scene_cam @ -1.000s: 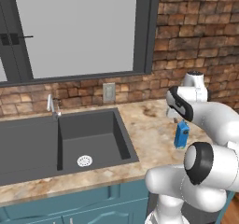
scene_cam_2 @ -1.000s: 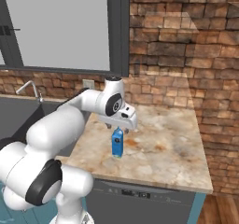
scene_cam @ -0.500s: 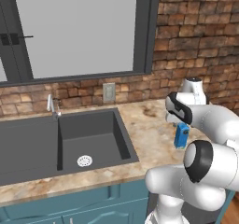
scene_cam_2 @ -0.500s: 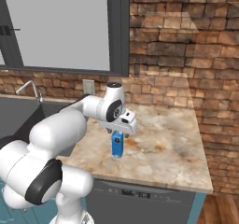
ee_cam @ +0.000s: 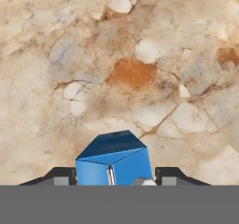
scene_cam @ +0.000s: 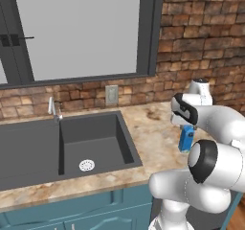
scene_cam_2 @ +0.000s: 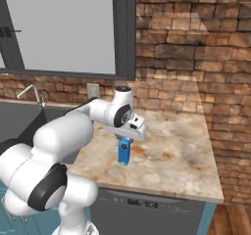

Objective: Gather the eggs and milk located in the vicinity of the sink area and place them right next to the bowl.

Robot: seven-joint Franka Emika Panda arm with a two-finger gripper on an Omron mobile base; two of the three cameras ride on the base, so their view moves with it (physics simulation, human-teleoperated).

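Hand view: gripper (ee_cam: 114, 176) jaws flank small blue gabled milk carton (ee_cam: 115, 160), grip unclear; off-centre squeeze may tip it.

milk carton (ee_cam: 114, 160): in the hand view only its gabled top shows; the lower body is cut off at the bottom of the picture.
milk carton, left base view (scene_cam: 186, 139): its top is covered by the hand, and its lower right corner by the arm.
milk carton, right base view (scene_cam_2: 124, 152): its top is hidden under the hand above it.
gripper (ee_cam: 114, 175): the 2 finger tips flank the milk carton; whether they touch its sides cannot be told.
sink (scene_cam: 28, 152): its left part is cut off by the left edge of the left base view.
tap (scene_cam_2: 30, 94): its base is too small to make out.
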